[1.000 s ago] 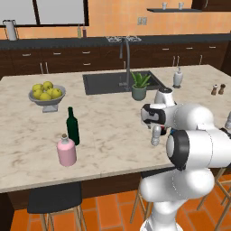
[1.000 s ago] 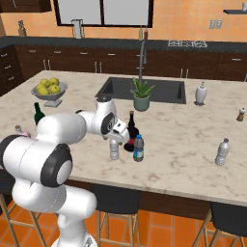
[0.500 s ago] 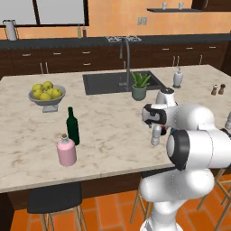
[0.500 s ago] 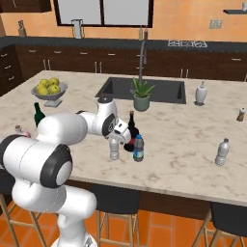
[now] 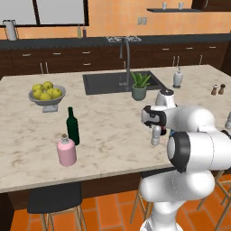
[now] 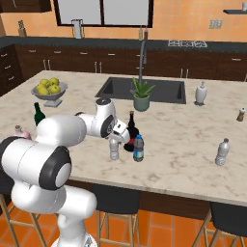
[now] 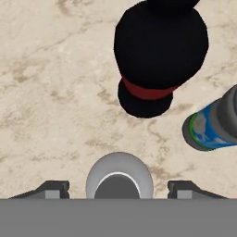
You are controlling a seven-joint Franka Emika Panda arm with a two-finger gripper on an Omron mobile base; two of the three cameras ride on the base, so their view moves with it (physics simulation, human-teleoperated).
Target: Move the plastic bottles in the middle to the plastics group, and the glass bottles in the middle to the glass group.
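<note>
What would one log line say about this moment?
tool: jaws either side of clear bottle, not touching | black bottle, blue-label bottle: standing beside it

- I see the marble island counter, sink upper centre.
- Left: fruit bowl, green bottle, pink bottle.
- Centre: plant pot, black bottle, blue-label bottle, greyish bottle.
- Right: soap dispenser, clear ribbed bottle, shakers.

Black bottle with red band; blue-labelled bottle; grey-capped clear bottle; beige marbled counter.
</note>
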